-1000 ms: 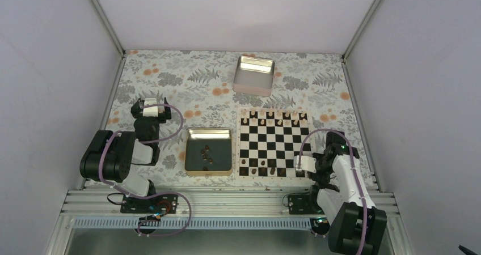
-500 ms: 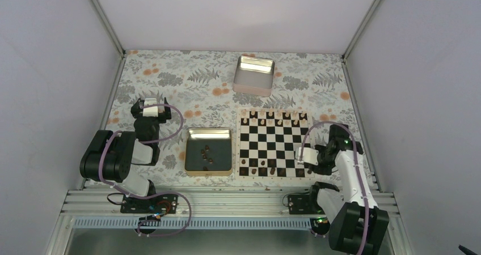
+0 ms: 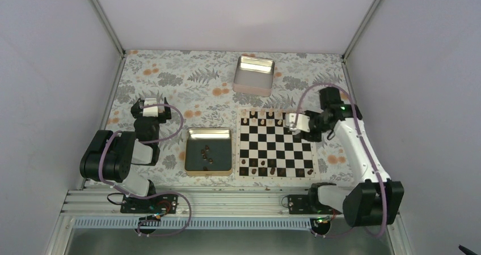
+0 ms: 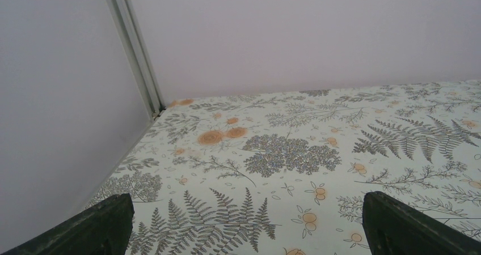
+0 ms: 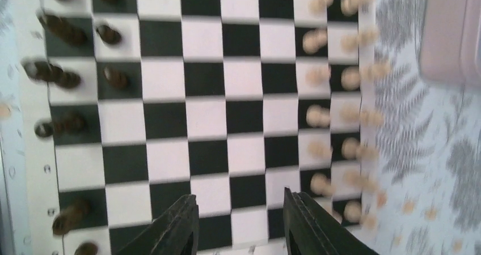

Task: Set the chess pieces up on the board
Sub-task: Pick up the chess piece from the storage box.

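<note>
The board lies right of centre, with several dark chess pieces on its near rows and pale pieces on its far rows. More dark pieces lie in the gold-rimmed tray. My right gripper hangs over the board's far right part, open and empty. Its blurred wrist view shows the board, dark pieces at left, pale pieces at right, and the open gripper. My left gripper rests at the left, open and empty over the cloth.
A silver tin stands behind the board and shows at the right wrist view's right edge. The floral cloth covers the table. Walls and frame posts close in the left, right and back.
My right arm has swung from the board's near right corner to its far right part and stretched out, the gripper staying open. The left arm has not moved.
</note>
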Tool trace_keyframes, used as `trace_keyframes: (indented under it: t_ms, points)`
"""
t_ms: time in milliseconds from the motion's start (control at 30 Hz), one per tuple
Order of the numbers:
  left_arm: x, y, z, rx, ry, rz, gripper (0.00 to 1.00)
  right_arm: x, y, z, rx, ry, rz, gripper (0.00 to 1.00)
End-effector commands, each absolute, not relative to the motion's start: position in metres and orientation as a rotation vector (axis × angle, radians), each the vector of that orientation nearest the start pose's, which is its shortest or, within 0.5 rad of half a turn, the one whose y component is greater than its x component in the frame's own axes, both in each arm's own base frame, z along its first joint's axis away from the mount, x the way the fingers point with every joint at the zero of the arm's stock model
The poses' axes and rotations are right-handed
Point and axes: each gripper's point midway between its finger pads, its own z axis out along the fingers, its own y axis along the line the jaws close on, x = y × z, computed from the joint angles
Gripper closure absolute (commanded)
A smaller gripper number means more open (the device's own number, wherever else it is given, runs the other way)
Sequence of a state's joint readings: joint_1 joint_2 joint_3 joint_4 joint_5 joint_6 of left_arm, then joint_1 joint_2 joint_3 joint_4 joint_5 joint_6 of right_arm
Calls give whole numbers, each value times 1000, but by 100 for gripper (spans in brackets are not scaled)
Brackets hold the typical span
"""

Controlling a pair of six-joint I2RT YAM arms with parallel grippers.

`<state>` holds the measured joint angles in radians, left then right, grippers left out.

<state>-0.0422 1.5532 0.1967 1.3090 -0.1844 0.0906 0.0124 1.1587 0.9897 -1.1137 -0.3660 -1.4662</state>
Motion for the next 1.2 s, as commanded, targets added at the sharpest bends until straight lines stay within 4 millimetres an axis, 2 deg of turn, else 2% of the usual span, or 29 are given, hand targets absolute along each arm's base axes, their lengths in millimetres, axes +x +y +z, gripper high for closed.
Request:
trace_keyframes:
  t_ms: [0, 100, 233, 367, 433, 533, 700, 833, 1167]
  points:
    - [371, 15, 147, -38, 1585, 183, 0, 246, 125, 168, -1878, 1841, 236, 60]
    - [371, 15, 147, -38, 1585, 183, 0, 260, 173, 175, -1935, 1782, 267, 60]
    - [371, 15, 147, -38, 1585, 183, 0, 265, 239, 180, -1996, 1752, 348, 60]
    - [371, 15, 147, -37, 1585, 184, 0, 252, 298, 173, -2064, 1689, 420, 60]
    - [371, 15, 147, -37, 1583, 184, 0, 241, 325, 154, -2121, 1674, 442, 60]
    - [371, 15, 147, -38, 1583, 184, 0, 221, 358, 138, -2179, 1625, 504, 61]
    - [371, 15, 147, -38, 1583, 185, 0, 191, 395, 119, -2266, 1538, 571, 62]
    - [371, 15, 147, -38, 1583, 184, 0, 171, 414, 108, -2348, 1418, 559, 64]
    - [371, 15, 147, -38, 1583, 182, 0, 144, 418, 93, -2475, 1259, 646, 70]
